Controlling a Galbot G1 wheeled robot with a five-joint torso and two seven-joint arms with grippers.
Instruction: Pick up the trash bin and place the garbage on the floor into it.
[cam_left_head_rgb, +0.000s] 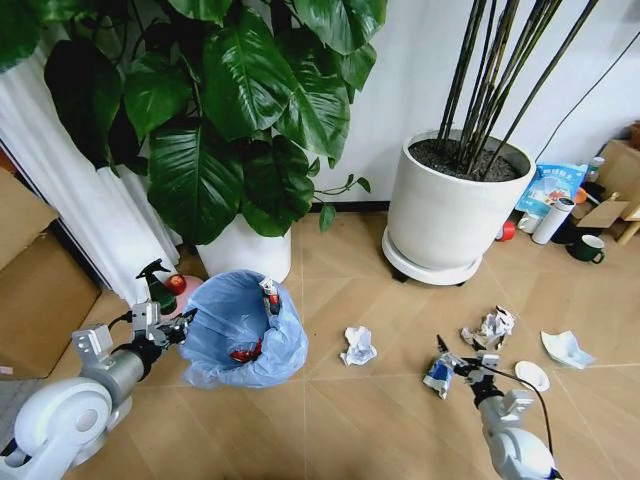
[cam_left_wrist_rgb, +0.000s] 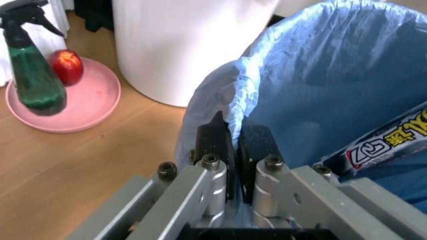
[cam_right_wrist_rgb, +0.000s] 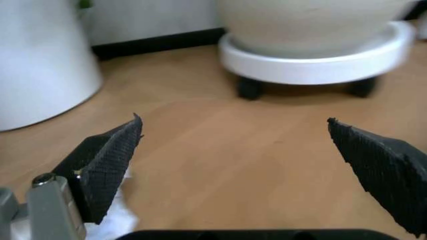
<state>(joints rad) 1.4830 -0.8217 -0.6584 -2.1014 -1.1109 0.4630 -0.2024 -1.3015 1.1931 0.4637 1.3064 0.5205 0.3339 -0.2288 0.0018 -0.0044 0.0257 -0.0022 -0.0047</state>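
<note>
Left gripper (cam_left_wrist_rgb: 232, 145) clamping trash bin (cam_left_head_rgb: 243, 330) by bag-lined rim, fingers (cam_left_wrist_rgb: 212, 142) pinching blue plastic; bin sitting on floor (cam_left_head_rgb: 380, 400) in front of leafy plant's white pot (cam_left_head_rgb: 245, 250), wrappers lying inside. Right gripper (cam_right_wrist_rgb: 233, 150) hovering low over floor, jaws spread wide, holding nothing, just by blue-white crushed packet (cam_left_head_rgb: 438, 374). Paper wads (cam_left_head_rgb: 357, 345), white disc (cam_left_head_rgb: 532, 375) lying scattered nearby. Spray bottle (cam_left_wrist_rgb: 30, 70), apple on pink plate (cam_left_wrist_rgb: 93, 107) beside bin.

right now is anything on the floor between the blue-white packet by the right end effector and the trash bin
Only a crumpled white paper wad lies on the floor between the blue-white packet and the trash bin. It is low litter, with bare planks around it. The right end effector is open beside the packet; the left end effector pinches the bin's rim.
</note>
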